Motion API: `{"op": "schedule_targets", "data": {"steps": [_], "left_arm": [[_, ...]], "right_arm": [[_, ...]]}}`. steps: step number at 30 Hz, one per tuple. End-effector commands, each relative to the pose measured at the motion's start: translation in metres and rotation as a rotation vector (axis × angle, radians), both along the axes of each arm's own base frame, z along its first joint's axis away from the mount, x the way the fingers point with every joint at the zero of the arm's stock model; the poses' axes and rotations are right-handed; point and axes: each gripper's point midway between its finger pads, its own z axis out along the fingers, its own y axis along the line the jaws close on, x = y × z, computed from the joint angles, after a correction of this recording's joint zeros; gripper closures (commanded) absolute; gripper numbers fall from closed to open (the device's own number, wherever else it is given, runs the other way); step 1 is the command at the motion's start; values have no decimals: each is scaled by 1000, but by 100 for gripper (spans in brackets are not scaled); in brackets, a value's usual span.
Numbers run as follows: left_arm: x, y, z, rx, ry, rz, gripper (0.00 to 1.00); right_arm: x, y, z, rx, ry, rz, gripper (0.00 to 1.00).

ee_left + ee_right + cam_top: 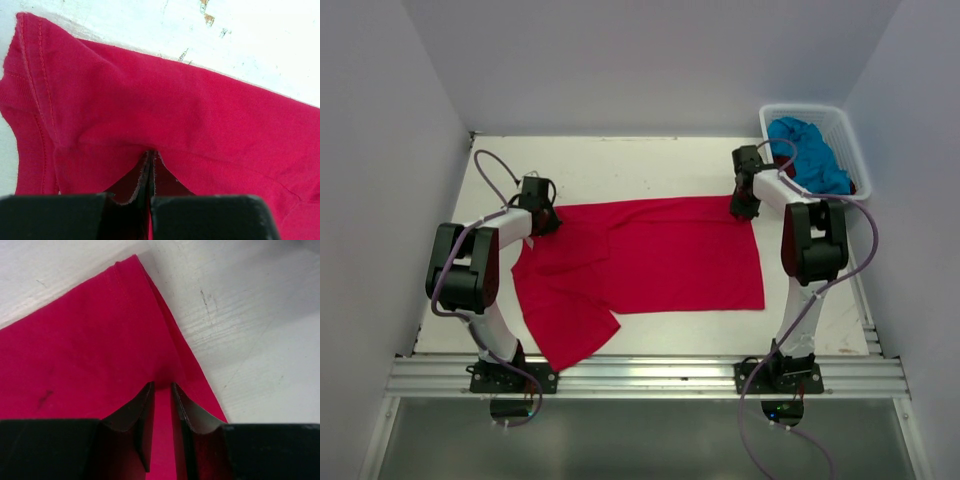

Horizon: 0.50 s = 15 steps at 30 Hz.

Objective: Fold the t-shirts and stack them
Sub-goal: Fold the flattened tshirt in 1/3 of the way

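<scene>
A bright red-pink t-shirt (650, 255) lies spread flat across the table, one sleeve reaching toward the near edge at lower left. My left gripper (548, 222) sits at the shirt's far left corner. In the left wrist view it (150, 155) is shut, pinching a fold of the red-pink cloth (200, 110) beside a stitched hem. My right gripper (744, 208) is at the far right corner. In the right wrist view its jaws (162, 386) stand slightly apart over the cloth (75, 355), which lies flat in the gap. A turquoise t-shirt (810, 150) is bunched in the basket.
The white plastic basket (800, 108) stands at the table's back right corner, just behind the right arm. The white tabletop (640, 165) shows bare behind the shirt, with scuffed paint in the left wrist view. White walls close in on three sides.
</scene>
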Motion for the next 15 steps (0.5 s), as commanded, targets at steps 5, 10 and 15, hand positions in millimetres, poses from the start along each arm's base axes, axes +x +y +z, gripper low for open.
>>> {"op": "schedule_targets", "data": {"steps": [5, 10, 15], "left_arm": [[-20, 6, -12, 43, 71, -9, 100], [-21, 6, -13, 43, 72, -9, 100], [-21, 6, -13, 42, 73, -9, 100]], "right_arm": [[-3, 0, -29, 4, 61, -3, 76], [-9, -9, -36, -32, 88, -29, 78], [-11, -19, -37, -85, 100, -52, 100]]}}
